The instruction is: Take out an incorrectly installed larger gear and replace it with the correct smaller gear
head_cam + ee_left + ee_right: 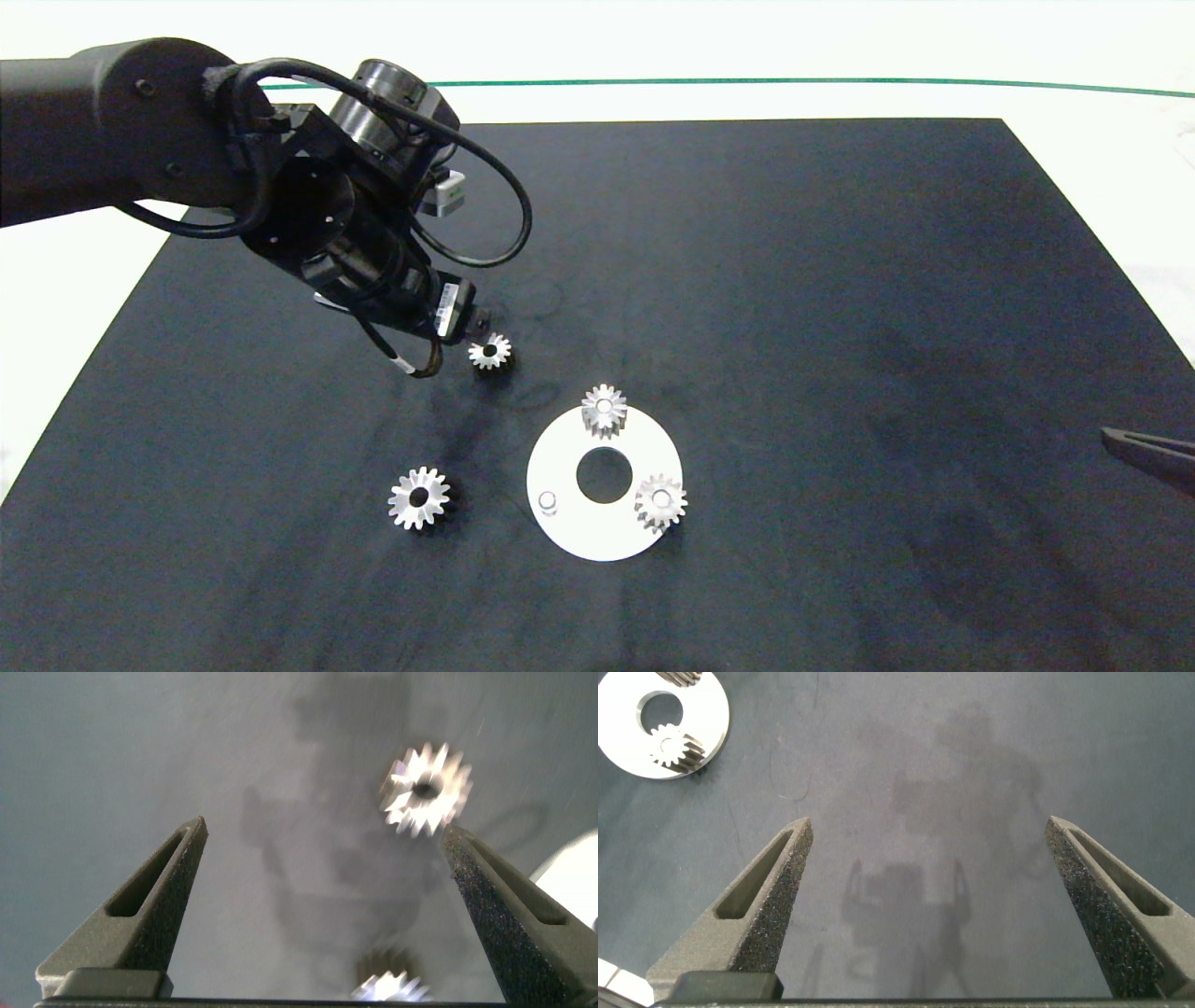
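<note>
The larger gear (419, 497) lies loose on the black mat, left of the white disc (569, 537); it also shows in the left wrist view, larger gear (426, 789). The loose smaller gear (489, 352) rests on the mat above the disc, and my left gripper (479, 329) hovers just beside it, open and empty. In the left wrist view the left gripper (325, 826) has this smaller gear (392, 987) just beyond its right-hand fingertip. Two small gears (604, 409) (661, 502) sit on the disc's pegs, and one peg (548, 502) is bare. My right gripper (929, 821) is open over bare mat.
The black mat (840, 280) covers the table, with white table surface around it. The right gripper (1125, 443) stays at the right edge, far from the disc (701, 709). A green line runs along the far side.
</note>
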